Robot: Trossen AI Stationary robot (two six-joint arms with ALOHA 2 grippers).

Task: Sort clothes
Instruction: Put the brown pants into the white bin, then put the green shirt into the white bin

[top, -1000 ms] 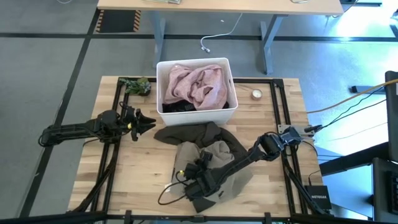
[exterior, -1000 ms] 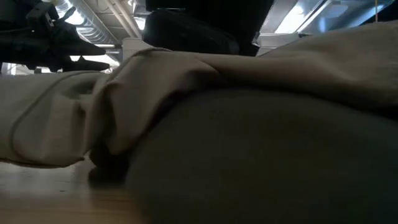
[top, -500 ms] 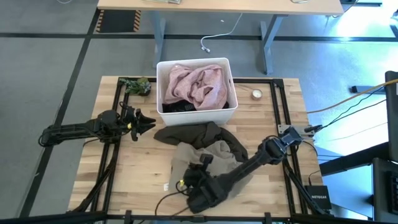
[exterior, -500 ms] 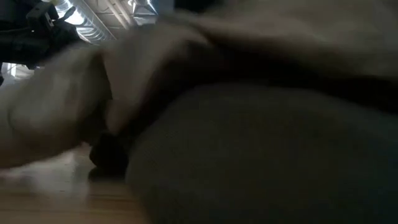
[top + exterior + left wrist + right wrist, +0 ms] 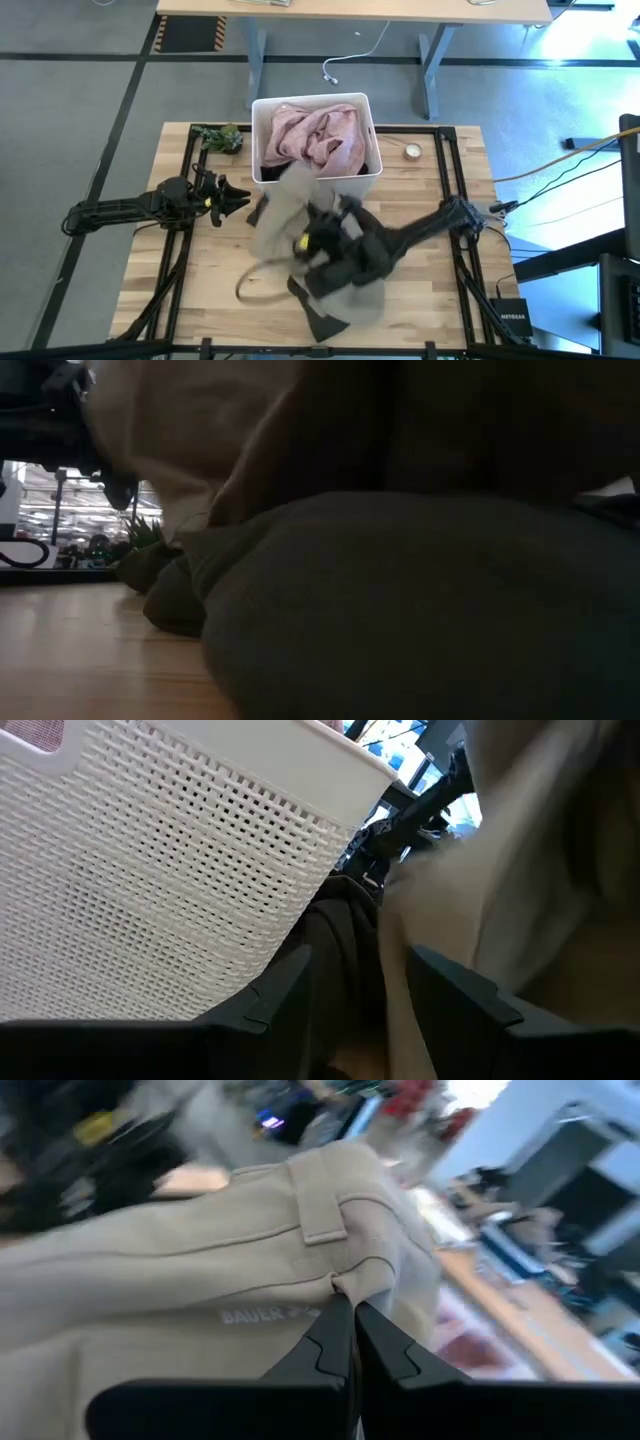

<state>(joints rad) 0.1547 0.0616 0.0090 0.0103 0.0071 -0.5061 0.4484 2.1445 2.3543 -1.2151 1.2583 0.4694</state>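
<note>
- The right gripper [image 5: 345,1325] pinches the grey-khaki garment [image 5: 280,215], lifted above the table [image 5: 440,290] beside the white bin [image 5: 365,185] (pink garment [image 5: 315,135] inside).
- The left gripper [image 5: 235,197] waits spread open nearby.

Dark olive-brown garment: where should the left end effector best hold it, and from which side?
Probably the bunched fold of the dark olive-brown garment beside the white bin, with the left end effector coming low from its own side: fabric rises there, and the right end effector, gripping the grey-khaki garment, covers the rest.
</note>
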